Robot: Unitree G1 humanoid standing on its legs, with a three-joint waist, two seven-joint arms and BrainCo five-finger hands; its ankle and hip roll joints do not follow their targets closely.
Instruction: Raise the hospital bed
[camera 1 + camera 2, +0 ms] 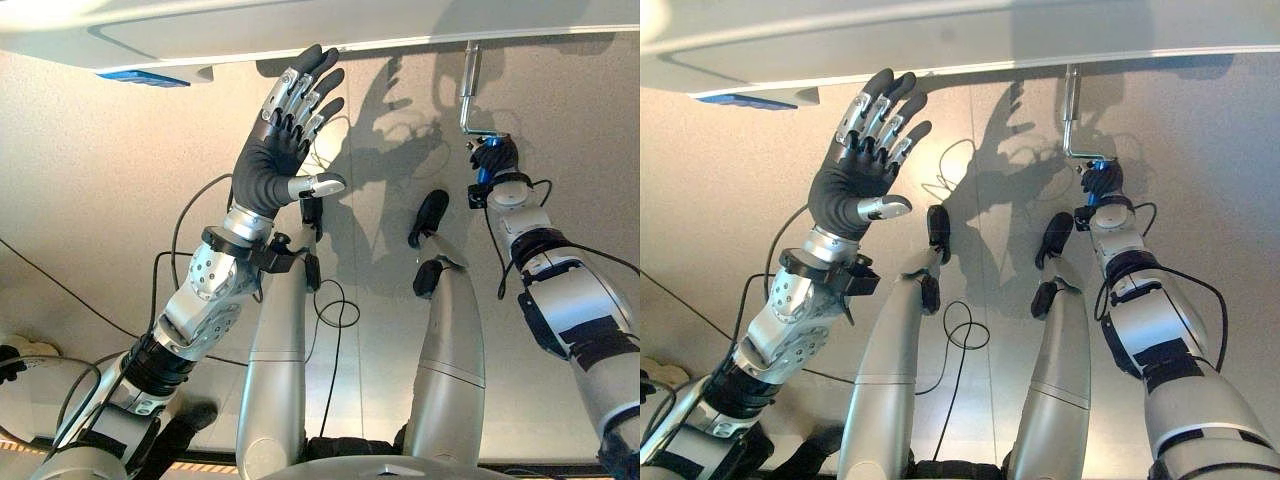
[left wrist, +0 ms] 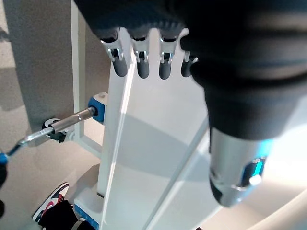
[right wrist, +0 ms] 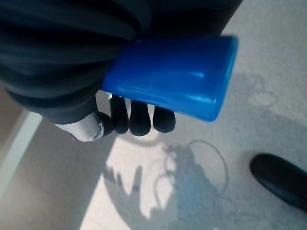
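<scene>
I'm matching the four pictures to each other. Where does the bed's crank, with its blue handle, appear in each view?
Left eye view: crank upper right, under the bed edge, blue handle in the right hand.
Right eye view: upper right, crank.
Left wrist view: silver shaft at the left edge.
Right wrist view: blue handle across the top, fingers curled round it.
Shared landmark: the bed's white frame.

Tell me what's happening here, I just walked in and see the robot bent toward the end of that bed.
The robot is working the hospital bed's hand crank, which hangs from the bed's end. Its right hand has its fingers curled round the crank's blue handle, turning it. The left hand is raised beside the bed's edge, fingers straight and spread, holding nothing.
</scene>
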